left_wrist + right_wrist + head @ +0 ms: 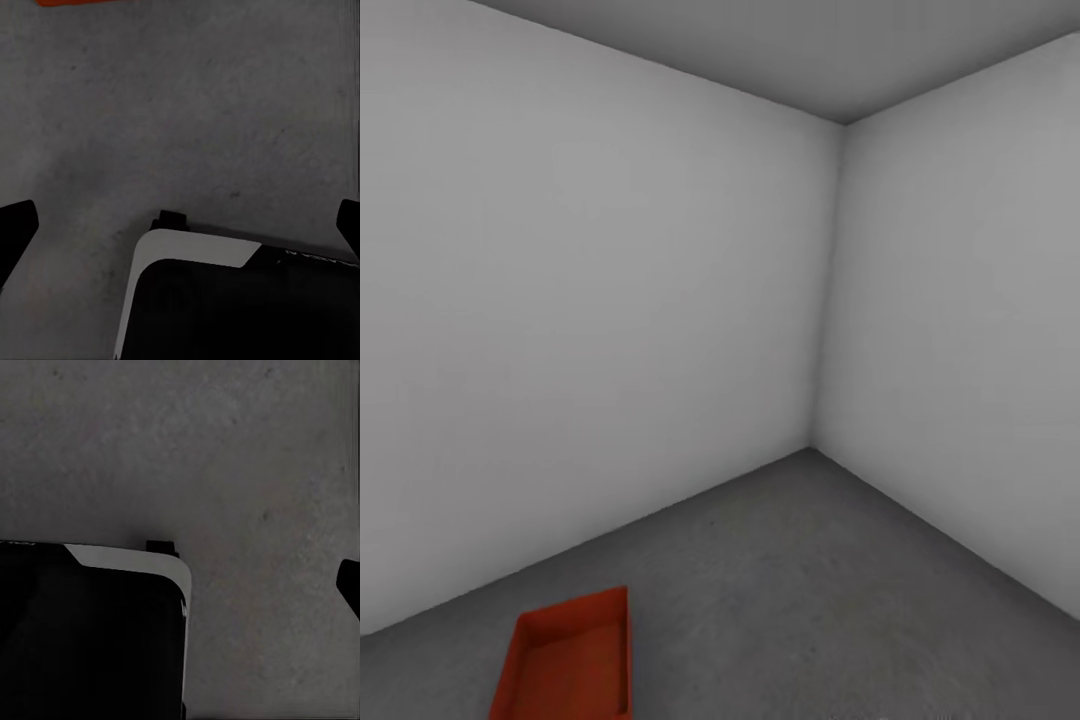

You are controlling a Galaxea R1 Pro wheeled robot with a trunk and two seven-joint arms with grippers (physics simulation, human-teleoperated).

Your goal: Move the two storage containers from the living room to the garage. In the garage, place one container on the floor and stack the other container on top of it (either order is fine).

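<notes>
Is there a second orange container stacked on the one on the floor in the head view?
No, the orange container sits open and empty on the floor.

Left gripper [180,225] pointed downward, fingers [15,229] spread wide, holding nothing. Right gripper finger [350,585] visible alone; state undeterminable.

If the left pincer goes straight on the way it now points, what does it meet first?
Probably the bare concrete floor: the left pincer is open and empty. The robot's own base lies below that line.

Black base [247,315] w/ rounded white-edged corner; black pincer fingertips [15,229], left & right wrist
</notes>
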